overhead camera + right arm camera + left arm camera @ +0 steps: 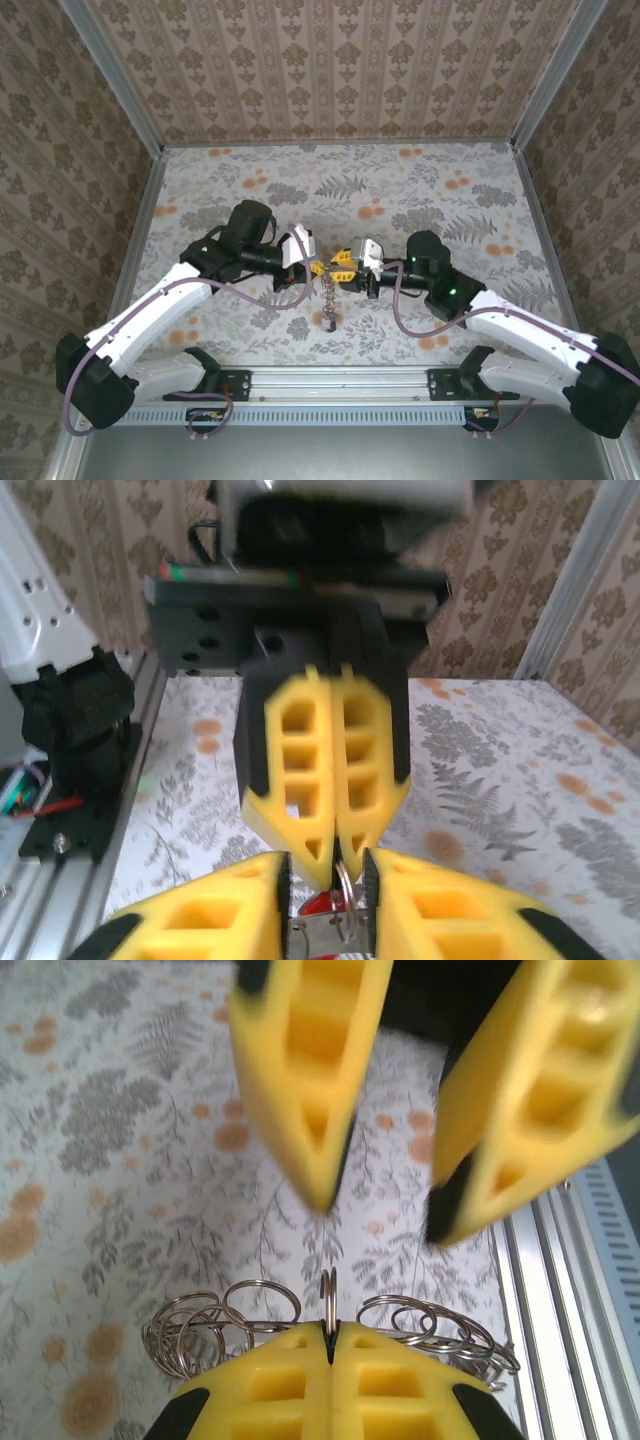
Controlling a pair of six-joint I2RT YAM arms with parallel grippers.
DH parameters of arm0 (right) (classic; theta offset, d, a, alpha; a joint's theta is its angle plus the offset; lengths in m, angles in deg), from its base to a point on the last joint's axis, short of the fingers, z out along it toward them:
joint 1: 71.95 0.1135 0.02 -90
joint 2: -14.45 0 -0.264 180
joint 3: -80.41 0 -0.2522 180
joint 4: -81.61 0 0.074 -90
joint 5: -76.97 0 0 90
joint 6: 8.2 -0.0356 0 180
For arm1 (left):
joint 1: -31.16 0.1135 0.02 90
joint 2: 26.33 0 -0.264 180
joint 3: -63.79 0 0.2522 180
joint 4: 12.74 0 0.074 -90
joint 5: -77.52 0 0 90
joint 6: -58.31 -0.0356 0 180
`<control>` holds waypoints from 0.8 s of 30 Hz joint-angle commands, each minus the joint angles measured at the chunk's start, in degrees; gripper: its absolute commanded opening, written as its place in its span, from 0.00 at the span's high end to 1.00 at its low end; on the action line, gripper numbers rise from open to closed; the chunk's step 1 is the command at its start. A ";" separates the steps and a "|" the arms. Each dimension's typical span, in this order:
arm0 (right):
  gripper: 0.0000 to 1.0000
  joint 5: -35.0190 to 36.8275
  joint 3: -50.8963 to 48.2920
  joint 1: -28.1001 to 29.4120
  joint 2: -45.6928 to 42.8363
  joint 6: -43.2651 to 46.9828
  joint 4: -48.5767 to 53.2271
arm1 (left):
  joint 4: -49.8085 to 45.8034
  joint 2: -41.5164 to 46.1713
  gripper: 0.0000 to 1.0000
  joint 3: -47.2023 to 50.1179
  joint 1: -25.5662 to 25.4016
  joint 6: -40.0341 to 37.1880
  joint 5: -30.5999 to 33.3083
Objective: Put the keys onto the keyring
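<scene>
Floral-printed cloth covers the counter, and patterned wallpaper panels in aluminium posts wall it in on three sides. A metal rail runs along the near edge, where both arm bases are bolted and purple-grey cables loop down.

The two arms meet tip to tip at the middle of the counter. The left pincer is clenched. In its own wrist view its yellow fingers press flat together, with one link of the keyring pinched edge-on in the seam. More silvery loops of the chain fan out to either side just behind the fingertips.

The right pincer faces it with its jaws released. From the left wrist its two yellow fingers stand well apart above the pinched link, with nothing between them. In the right wrist view the right pincer straddles the tip of the left pincer, which blocks most of what lies beyond. A ring, a sliver of red and a silvery blade show low in the gap, too blurred to tell which key it is.

From above, the chain trails from the pincers toward the near rail and ends in a small dark piece, too small to make out.
</scene>
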 commanded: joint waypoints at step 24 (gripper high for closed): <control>0.69 4.25 13.97 2.63 12.04 9.95 24.02 | -14.19 -7.03 1.00 -10.34 -0.58 -7.25 -0.16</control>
